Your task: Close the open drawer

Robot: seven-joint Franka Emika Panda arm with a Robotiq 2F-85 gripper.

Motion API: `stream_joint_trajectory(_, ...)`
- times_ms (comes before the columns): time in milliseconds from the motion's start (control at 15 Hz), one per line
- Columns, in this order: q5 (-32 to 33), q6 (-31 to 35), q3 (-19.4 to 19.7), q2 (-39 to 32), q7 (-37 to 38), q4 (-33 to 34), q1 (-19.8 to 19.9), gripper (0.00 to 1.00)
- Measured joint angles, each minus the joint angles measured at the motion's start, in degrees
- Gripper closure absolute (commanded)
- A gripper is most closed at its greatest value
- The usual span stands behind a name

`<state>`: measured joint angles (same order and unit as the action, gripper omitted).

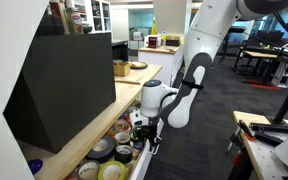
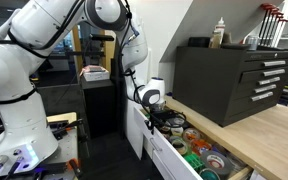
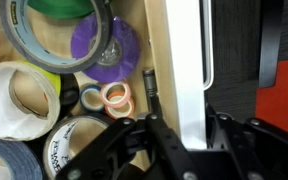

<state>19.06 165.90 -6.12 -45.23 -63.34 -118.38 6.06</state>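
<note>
Drawer (image 3: 189,70) stood open under pale wooden tabletop (image 2: 259,125), flat white front panel, round tape rolls (image 3: 109,45) packed inside, black gripper (image 3: 184,138) spread, fingers (image 3: 134,145) sat astride panel's top edge.

Inside the drawer (image 2: 170,156), tape rolls (image 3: 34,90) crowd right up to its front (image 3: 189,60), leaving only a narrow strip behind it. The claw (image 3: 184,140) straddles the front, one finger in that strip and one outside. A handle (image 3: 210,50) juts from the front's outer face. Along the drawer's far side runs the counter (image 1: 134,85), carrying a black cabinet (image 2: 229,80). The floor (image 1: 209,150) before the drawer lies open.
</note>
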Motion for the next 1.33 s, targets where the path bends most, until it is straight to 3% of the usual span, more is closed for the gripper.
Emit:
stream_joint_trajectory(733,0.4,-0.8,0.1,-1.2,-3.5,2.6,-0.2,0.86)
stream_joint_trajectory(1000,0.4,-4.0,0.1,-4.0,-3.9,9.2,-0.7,0.86)
stream_joint_trajectory(1333,0.3,-10.1,0.1,-9.9,-4.4,22.3,-1.8,0.86)
